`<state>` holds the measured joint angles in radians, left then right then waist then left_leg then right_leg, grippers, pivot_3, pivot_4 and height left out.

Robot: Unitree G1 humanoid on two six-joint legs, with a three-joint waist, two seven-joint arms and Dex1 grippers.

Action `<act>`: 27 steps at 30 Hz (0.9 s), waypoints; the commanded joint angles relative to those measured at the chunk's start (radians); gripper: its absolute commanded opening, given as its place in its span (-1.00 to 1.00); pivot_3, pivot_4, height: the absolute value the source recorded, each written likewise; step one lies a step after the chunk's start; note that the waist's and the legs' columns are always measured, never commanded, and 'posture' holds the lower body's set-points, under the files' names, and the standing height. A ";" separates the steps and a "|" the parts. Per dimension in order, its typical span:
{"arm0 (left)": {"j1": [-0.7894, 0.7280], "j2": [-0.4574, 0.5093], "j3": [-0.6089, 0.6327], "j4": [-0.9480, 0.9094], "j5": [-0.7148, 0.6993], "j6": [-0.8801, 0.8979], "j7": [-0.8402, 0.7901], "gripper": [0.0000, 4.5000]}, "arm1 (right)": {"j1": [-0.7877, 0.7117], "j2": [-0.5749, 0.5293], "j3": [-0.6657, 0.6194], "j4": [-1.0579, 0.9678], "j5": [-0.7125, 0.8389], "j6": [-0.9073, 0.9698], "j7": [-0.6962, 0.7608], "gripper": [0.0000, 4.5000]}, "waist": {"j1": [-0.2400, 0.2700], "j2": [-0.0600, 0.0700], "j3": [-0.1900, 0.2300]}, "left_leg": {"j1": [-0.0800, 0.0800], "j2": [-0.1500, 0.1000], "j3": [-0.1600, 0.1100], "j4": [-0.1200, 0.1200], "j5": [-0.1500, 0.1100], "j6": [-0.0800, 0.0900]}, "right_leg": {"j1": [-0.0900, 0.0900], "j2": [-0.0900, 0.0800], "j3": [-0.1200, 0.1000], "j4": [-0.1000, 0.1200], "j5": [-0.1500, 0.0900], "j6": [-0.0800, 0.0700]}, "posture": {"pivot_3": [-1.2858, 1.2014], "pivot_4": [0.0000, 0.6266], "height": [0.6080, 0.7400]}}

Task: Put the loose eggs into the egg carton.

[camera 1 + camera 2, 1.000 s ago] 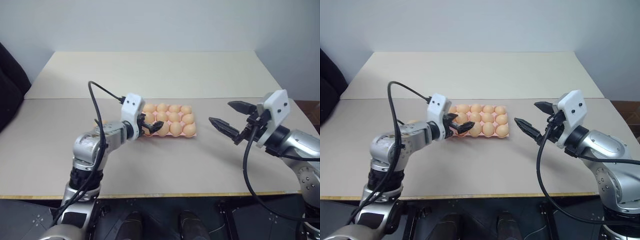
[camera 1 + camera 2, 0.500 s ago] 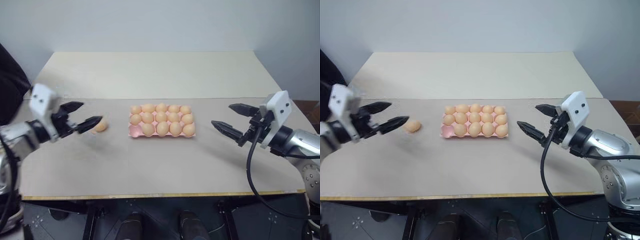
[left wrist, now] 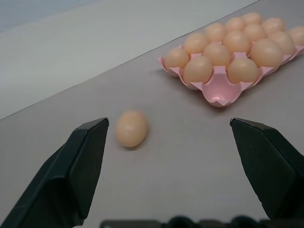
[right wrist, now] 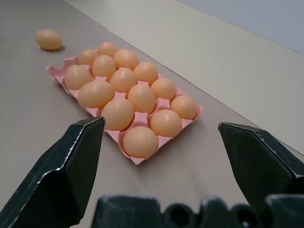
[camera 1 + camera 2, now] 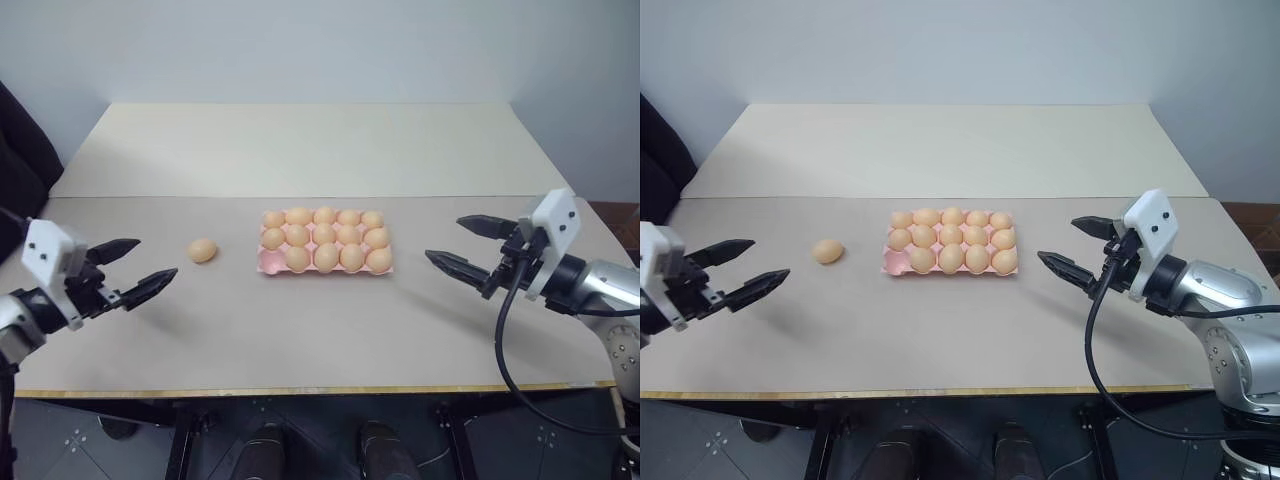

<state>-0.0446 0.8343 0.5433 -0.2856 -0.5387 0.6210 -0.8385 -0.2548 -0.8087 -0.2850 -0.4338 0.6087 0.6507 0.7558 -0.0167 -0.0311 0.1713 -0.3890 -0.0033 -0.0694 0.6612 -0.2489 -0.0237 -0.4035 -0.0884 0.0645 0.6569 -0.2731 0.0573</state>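
1. My left gripper (image 5: 128,272) hangs at the left edge of the tabletop (image 5: 320,330), jaws spread wide with nothing between them, well apart from the one loose egg (image 5: 202,250) lying on the bare surface.
2. That egg sits to the left of the egg carton (image 5: 268,262), near it but not touching; my left wrist view brings it up close (image 3: 131,128), just beside my left finger (image 3: 71,175), a closeness the head views do not bear out.
3. The pink carton rests mid-tabletop, filled with eggs in all cups but one. The head views make its front-left corner look merely pale; my left wrist view shows an empty cup there (image 3: 219,90).
4. My right wrist view takes the carton (image 4: 130,121) from the other end, the loose egg (image 4: 48,39) beyond its far corner; the empty cup shows at that corner from here.
5. My right gripper (image 5: 470,248) hovers right of the carton, jaws wide and empty, pointing toward it.
6. A second ago my left gripper was over the carton's left end, covering that corner; it has since swung out to the left, while my right has barely shifted.
7. My left arm is cut off by the frame edge in both head views.
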 commanded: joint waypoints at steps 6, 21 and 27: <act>-0.309 -0.111 -0.299 0.194 0.177 0.070 0.276 0.99 | -0.052 -0.011 0.007 -0.017 -0.004 -0.020 -0.004 1.00 | 0.004 -0.001 0.000 | 0.000 -0.001 0.000 0.000 0.000 0.000 | 0.000 -0.001 0.000 0.000 0.000 0.000 | 0.03 -0.52 1.00; -0.541 -0.223 -0.467 0.663 0.346 -0.159 0.252 0.15 | -0.020 -0.009 -0.057 -0.091 0.029 0.027 -0.092 1.00 | 0.001 -0.001 0.000 | -0.002 -0.001 0.000 0.001 0.000 0.000 | -0.002 0.000 0.000 0.001 0.000 0.000 | 0.03 -0.52 1.00; -0.505 -0.227 -0.441 0.393 0.244 -0.105 0.166 -0.16 | 0.008 -0.006 -0.067 -0.115 0.031 0.034 -0.105 1.00 | 0.001 -0.001 0.000 | -0.002 -0.001 0.000 0.001 0.000 0.000 | -0.002 0.000 0.000 0.002 0.000 0.000 | 0.03 -0.52 1.00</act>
<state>-0.5346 0.6018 0.0714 0.2250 -0.2447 0.5066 -0.6422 -0.2452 -0.8117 -0.3098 -0.5124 0.6149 0.6857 0.6625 -0.0160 -0.0320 0.1709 -0.3918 -0.0043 -0.0698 0.6624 -0.2487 -0.0237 -0.4056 -0.0885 0.0647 0.6589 -0.2729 0.0574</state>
